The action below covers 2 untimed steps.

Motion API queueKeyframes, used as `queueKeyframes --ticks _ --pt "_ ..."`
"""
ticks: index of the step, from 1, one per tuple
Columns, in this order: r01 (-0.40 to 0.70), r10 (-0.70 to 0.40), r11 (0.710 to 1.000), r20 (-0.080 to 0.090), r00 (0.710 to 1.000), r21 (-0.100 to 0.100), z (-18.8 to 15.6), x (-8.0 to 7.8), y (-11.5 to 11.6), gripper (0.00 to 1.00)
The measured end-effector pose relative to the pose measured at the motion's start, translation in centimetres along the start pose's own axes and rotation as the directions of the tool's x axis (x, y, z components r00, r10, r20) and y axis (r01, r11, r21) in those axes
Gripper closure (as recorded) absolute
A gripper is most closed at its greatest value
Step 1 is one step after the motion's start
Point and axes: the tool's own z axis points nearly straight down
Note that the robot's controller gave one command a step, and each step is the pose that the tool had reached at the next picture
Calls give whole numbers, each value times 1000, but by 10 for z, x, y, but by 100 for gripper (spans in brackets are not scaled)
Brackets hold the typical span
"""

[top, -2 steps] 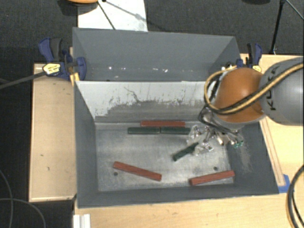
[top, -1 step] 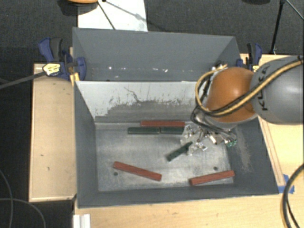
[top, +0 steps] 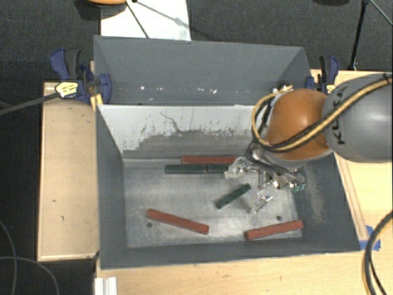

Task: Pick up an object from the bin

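My gripper (top: 265, 196) hangs low over the right half of the bin floor, under the orange cover. Just to its left lies a short dark green stick (top: 233, 196), tilted, its upper end close to the fingers. A red-brown stick (top: 274, 230) rests on the floor just below the gripper, near the front right. Nothing shows between the fingers.
Another red-brown stick (top: 177, 221) lies at the front left. At the back of the floor a long dark green stick (top: 193, 170) lies beside a red-brown one (top: 207, 160). The arm and its cables cover the bin's right side.
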Motion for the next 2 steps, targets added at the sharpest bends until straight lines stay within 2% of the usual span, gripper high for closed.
queueKeyframes --ticks 1,2 --pt "-1 1 1000 14 1000 1 -3 -5 1 100" --pt "-1 1 1000 14 1000 1 -3 -5 1 100"
